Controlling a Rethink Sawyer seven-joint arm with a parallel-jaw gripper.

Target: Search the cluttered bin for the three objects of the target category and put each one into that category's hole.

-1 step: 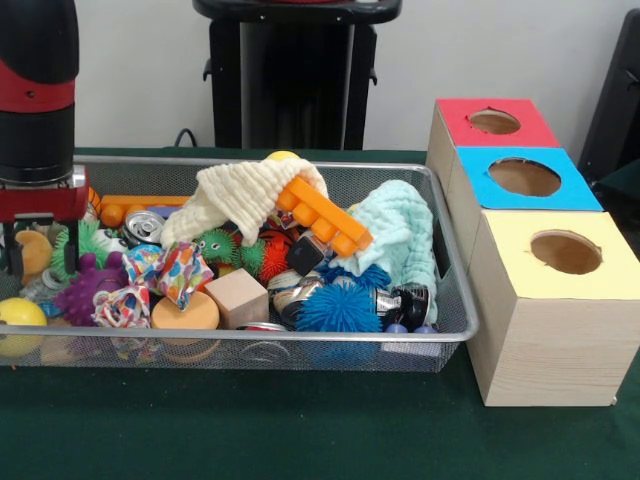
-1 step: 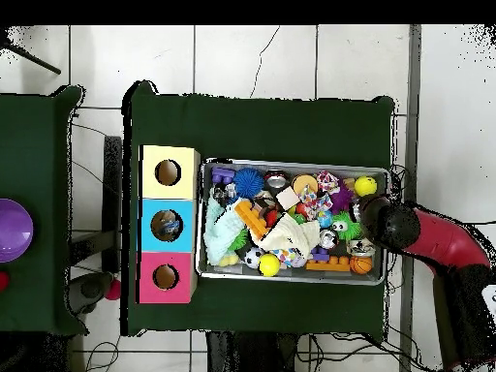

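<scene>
The wire bin (image 1: 455, 300) brims with toys, an orange toothed block (image 1: 322, 215) slanting lengthwise across a cream cloth (image 1: 240, 195), while the gripper (image 1: 25, 245) hangs at one end, fingers' spread impossible to tell.

A green tabletop (image 1: 300, 430) sits on white floor tiles (image 2: 252, 58); a purple bowl (image 2: 12, 231) rests on a side table (image 2: 39, 145).

Cut off by the left edge: red and black gripper (image 1: 12, 235), fingers unreadable; behind cream knitted cloth (image 1: 243, 193): yellow ball (image 1: 282, 156).
</scene>
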